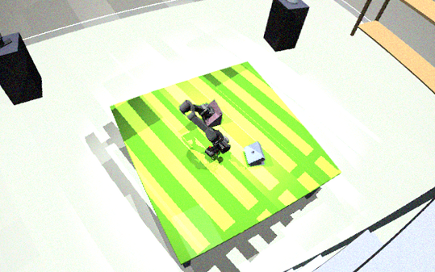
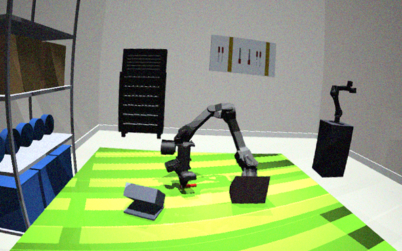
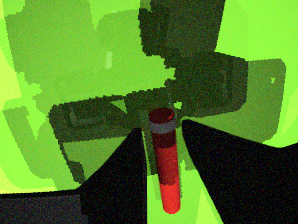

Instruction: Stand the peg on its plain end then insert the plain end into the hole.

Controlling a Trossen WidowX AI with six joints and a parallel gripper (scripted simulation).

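nearest the exterior camera, a sloped panel [image 1: 254, 154] [image 2: 143, 194] stands on the striped table [image 1: 219, 246] [image 2: 197, 247] [image 3: 40, 170], its hole [image 1: 252, 152] visible from the top. beyond it, the red peg [image 1: 210, 147] [image 2: 191, 185] [image 3: 168, 162] lies on the table, white-banded end between the fingertips of the gripper [image 1: 215, 156] [image 2: 182, 186] [image 3: 161, 131]; its jaws are part-open, slim gaps beside the peg. farther back stands a black tool chest [image 2: 143, 93].
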